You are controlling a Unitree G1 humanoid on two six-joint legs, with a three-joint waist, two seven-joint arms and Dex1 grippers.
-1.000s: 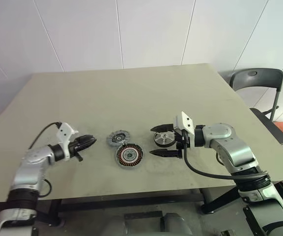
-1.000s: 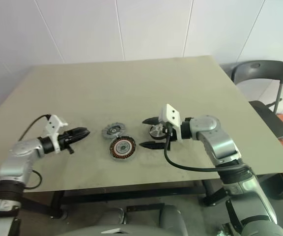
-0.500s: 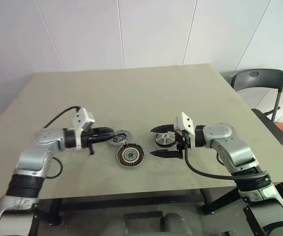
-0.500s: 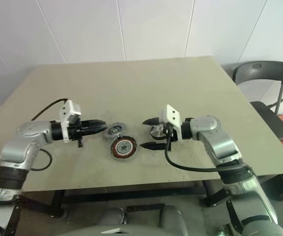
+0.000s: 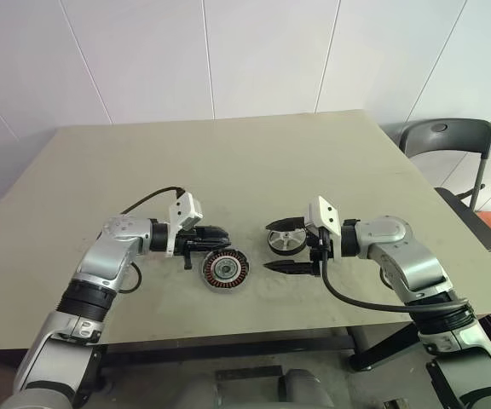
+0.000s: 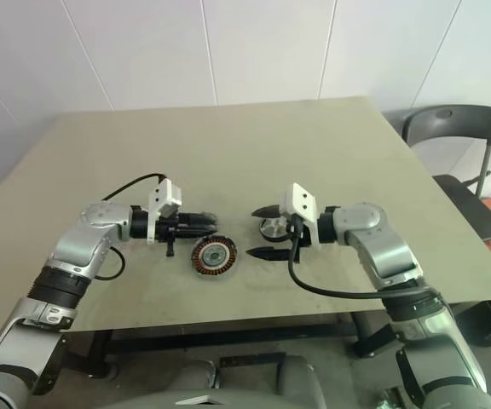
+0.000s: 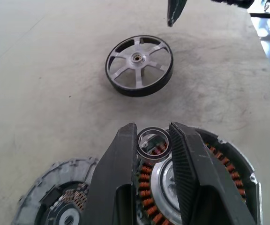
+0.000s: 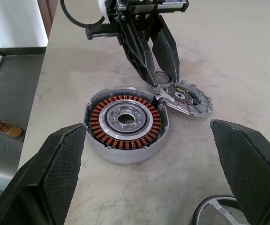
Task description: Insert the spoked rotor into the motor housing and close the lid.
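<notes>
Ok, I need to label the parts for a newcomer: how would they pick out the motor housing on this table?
Look at the near middle of the beige table, between the two robot arms. The motor housing is the round flat metal disc lying nearest the front edge. It alone has a ring of copper-brown windings around a silvery centre, unlike the grey notched lid and the black spoked rotor.

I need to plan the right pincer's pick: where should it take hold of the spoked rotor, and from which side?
Grip the spoked rotor across its black outer rim, coming down from above. It lies flat on the table, spokes up, and already sits below the right pincer's wide-open fingers, so closing on opposite sides of the rim looks simplest.
</notes>
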